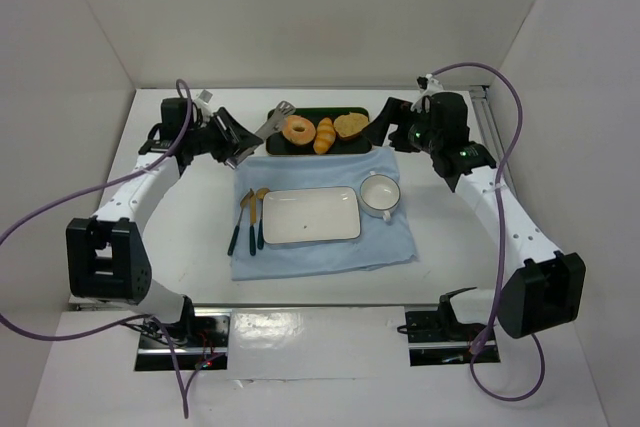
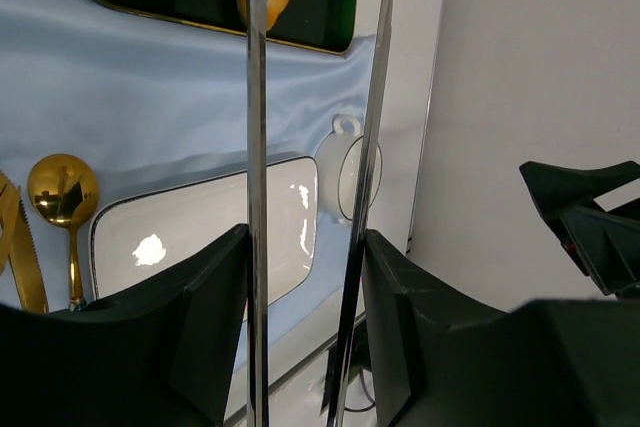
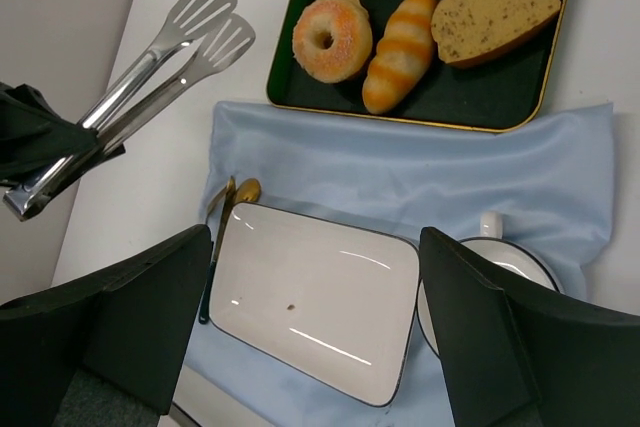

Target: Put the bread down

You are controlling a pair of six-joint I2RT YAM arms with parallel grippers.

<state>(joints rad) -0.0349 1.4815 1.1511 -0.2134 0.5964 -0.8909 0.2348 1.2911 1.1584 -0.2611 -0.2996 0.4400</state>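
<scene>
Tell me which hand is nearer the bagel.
Left. The left hand, holding tongs, sits just off the tray's left end beside the bagel; the right hand is at the opposite end, past the roll and slice.

The bread [image 1: 307, 135] is positioned rightmost in the tray [image 3: 450, 97], behind the plate [image 1: 311, 215]; the cup [image 1: 380, 194] is set right of the plate.
</scene>
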